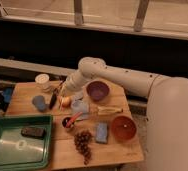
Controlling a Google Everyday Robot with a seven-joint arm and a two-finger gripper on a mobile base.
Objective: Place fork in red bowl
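The red bowl point(123, 127) sits empty at the front right of the wooden table point(114, 155). My gripper point(63, 90) is at the end of the white arm point(117, 77). It hangs well above the back left of the table, between the white cup point(42, 80) and the purple bowl point(97, 90). A thin silvery streak by the gripper may be the fork point(58, 87); I cannot tell whether it is held. The dark-handled utensil point(53, 99) lies just left of the gripper. The pale yellow utensil point(109, 110) lies between the two bowls.
A green tray point(2, 150) holding a dark object point(33, 132) fills the front left. A blue cup point(39, 102), an orange fruit point(65, 101), a clear cup point(79, 106), a small dark bowl point(68, 122), grapes point(82, 142) and a blue sponge point(102, 132) crowd the middle.
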